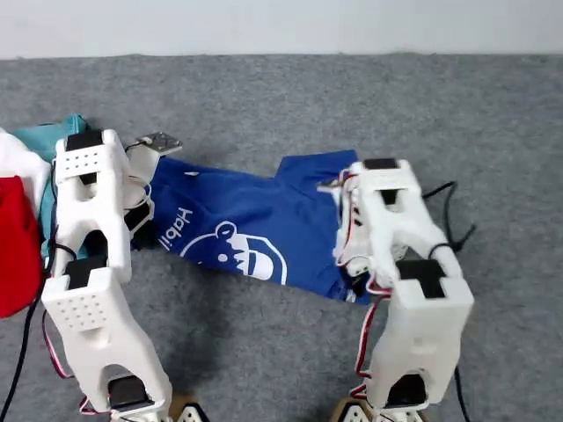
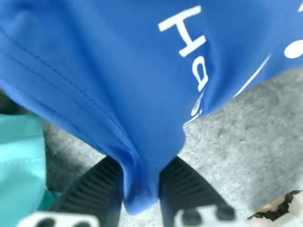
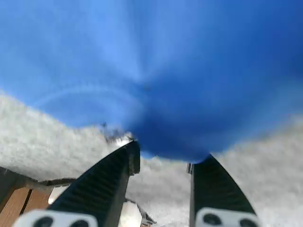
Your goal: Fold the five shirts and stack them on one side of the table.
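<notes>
High view: the grey carpet-covered bench [image 1: 352,97] carries a royal-blue short-sleeved shirt with white print [image 1: 255,224], stretched slantwise between the two arms. At the bench's left edge a red cloth shirt [image 1: 16,242], a white cloth shirt [image 1: 18,163] and a teal cloth shirt [image 1: 53,136] lie bunched together. The left claw [image 2: 140,189] is clamped tight on the blue shirt's stitched hem, just beside the teal cloth. The right claw [image 3: 165,158] is narrowed round a gathered bunch of the same blue shirt.
</notes>
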Robot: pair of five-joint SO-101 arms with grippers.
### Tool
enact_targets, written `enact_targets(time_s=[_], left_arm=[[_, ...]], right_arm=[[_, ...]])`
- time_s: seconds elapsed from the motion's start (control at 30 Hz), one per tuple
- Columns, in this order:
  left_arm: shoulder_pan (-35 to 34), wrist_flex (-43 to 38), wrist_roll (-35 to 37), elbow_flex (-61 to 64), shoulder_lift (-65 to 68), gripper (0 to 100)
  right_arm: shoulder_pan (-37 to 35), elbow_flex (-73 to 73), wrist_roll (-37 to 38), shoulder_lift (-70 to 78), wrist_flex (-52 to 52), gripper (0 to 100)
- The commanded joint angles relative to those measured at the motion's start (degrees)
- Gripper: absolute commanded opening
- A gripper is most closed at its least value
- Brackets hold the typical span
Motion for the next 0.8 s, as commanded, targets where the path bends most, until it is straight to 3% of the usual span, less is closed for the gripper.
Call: enact_targets(time_s=[0.0,0.07,0.2,0.27,0.53,0.77], left_arm=[[0.5,0.7,-0.6,-0.4,-0.4,4],[0.4,0.0,-0.6,-0.1,-0.4,4],[0.4,-0.1,-0.6,-0.1,-0.4,4],[0.5,-0.1,-0.6,-0.1,-0.4,4],[0.5,1.3,-0.5,-0.1,-0.4,4],[0.4,1.3,-0.5,-0.5,-1.0,4]], right_arm=[[-1.9,-0.4,-0.6,3.4,-3.7,17.5],[-2.1,-0.4,-0.3,5.3,-5.1,16.2],[-1.9,-1.8,-0.1,5.9,-5.0,0.0],[-1.5,-2.6,1.1,5.8,-2.5,3.4],[4.1,-12.7,4.0,5.8,11.3,0.9],[9.5,-13.2,7.6,0.8,12.3,0.9]])
